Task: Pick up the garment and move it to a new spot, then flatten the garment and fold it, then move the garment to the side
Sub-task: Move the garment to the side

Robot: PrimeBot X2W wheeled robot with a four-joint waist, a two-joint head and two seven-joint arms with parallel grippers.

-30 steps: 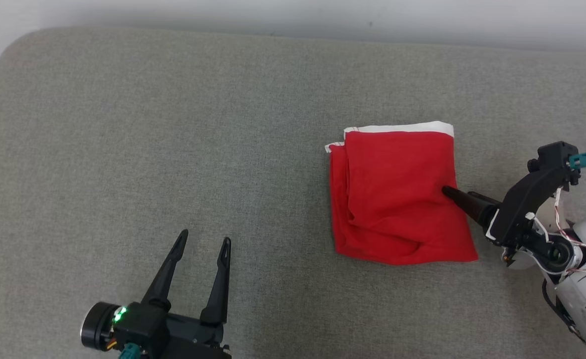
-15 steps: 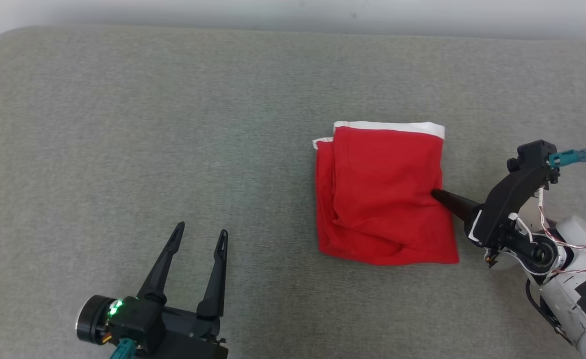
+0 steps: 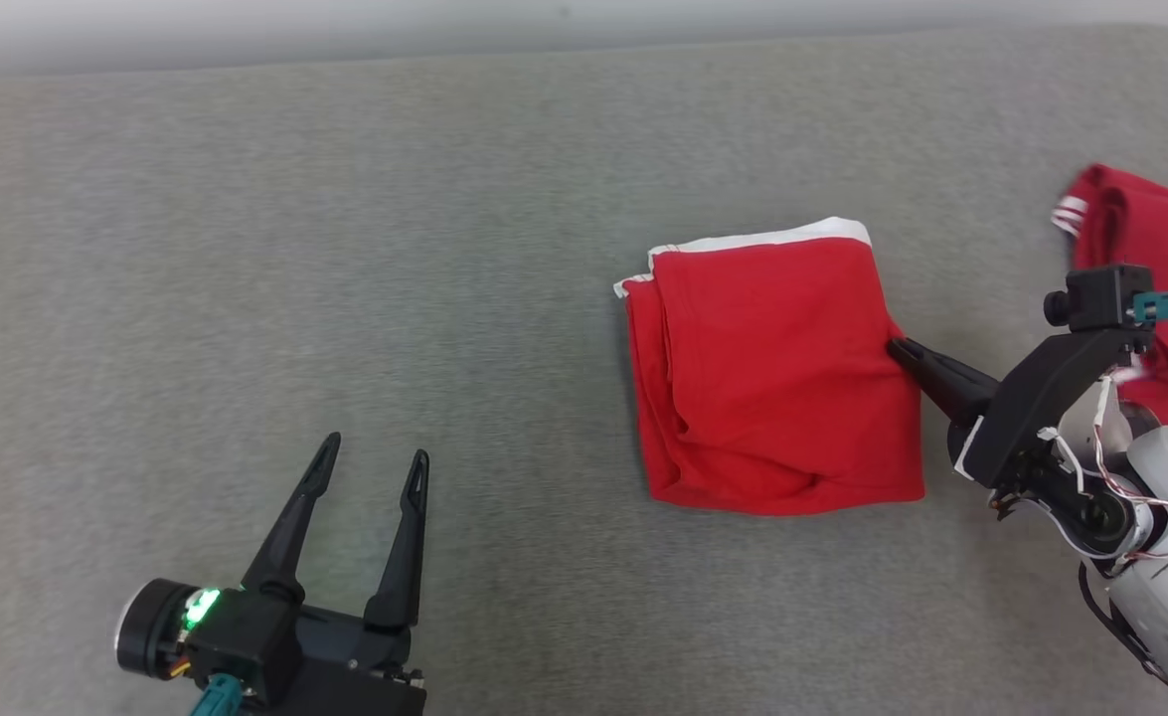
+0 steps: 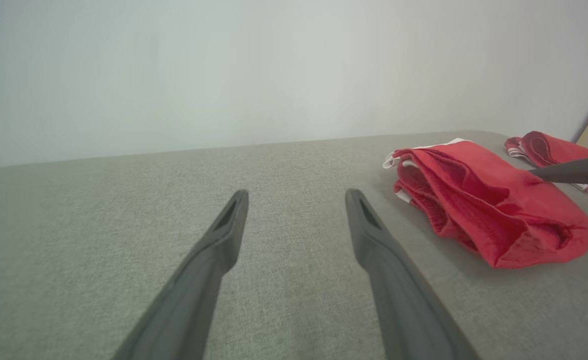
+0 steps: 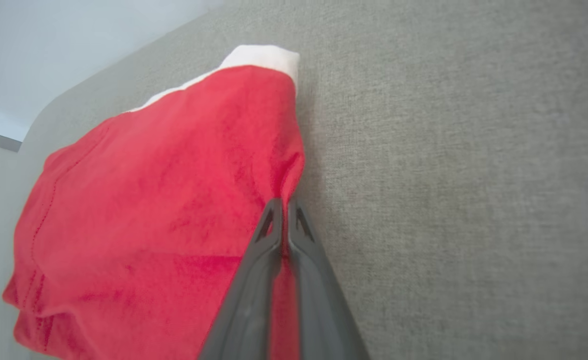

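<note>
The garment point(image 3: 767, 368) is a folded red piece with a white band along its far edge, its right side being lifted off the grey padded surface point(image 3: 345, 249). My right gripper point(image 3: 897, 348) reaches in from the right and is shut on the garment's right edge. In the right wrist view its fingertips point(image 5: 283, 202) pinch a ridge of the red garment point(image 5: 163, 200). My left gripper point(image 3: 375, 447) rests open at the lower left, well clear of the cloth. The left wrist view has the open left gripper point(image 4: 298, 194) over bare padding, with the garment point(image 4: 489, 205) off to the right.
A second red cloth with white stripes point(image 3: 1140, 239) lies at the right edge, behind my right arm, and appears again as the striped cloth point(image 4: 549, 147). A pale wall runs along the far edge of the surface.
My right gripper has shut on the garment's right edge, where one finger lay over the cloth before. The head camera has turned right, bringing the second red cloth into view. Left gripper unchanged.
</note>
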